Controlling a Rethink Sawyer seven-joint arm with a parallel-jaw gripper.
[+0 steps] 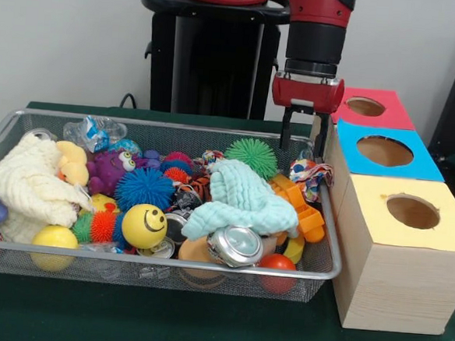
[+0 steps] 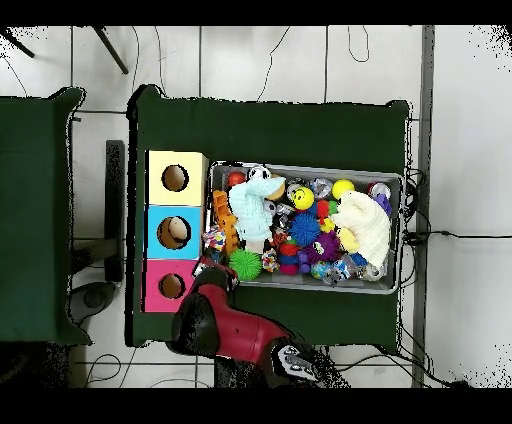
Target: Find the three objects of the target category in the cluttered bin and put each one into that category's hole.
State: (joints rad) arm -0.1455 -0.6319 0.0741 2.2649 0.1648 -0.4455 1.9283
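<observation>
— One blotched fabric piece (image 1: 311, 176) drapes over the bin (image 1: 158, 265) rim beside the boxes; another is visible further in.
— Gripper (image 1: 302, 137) hangs just above it, fingers apart, empty (presumably lining up); the yellow hole (image 1: 413, 211) waits.

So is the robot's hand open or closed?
Open. In the front view the hand shows two black fingers hanging apart, nothing between them, above the bin.

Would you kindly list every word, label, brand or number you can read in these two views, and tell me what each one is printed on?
No text can be read in either view.
Crushed can at the bin's near rim: any print is too blurred to read.
Crinkled clear wrapper with blue marks in the far corner: lettering too small to read.
Yellow ball: only a drawn smiley face, no words.
</observation>
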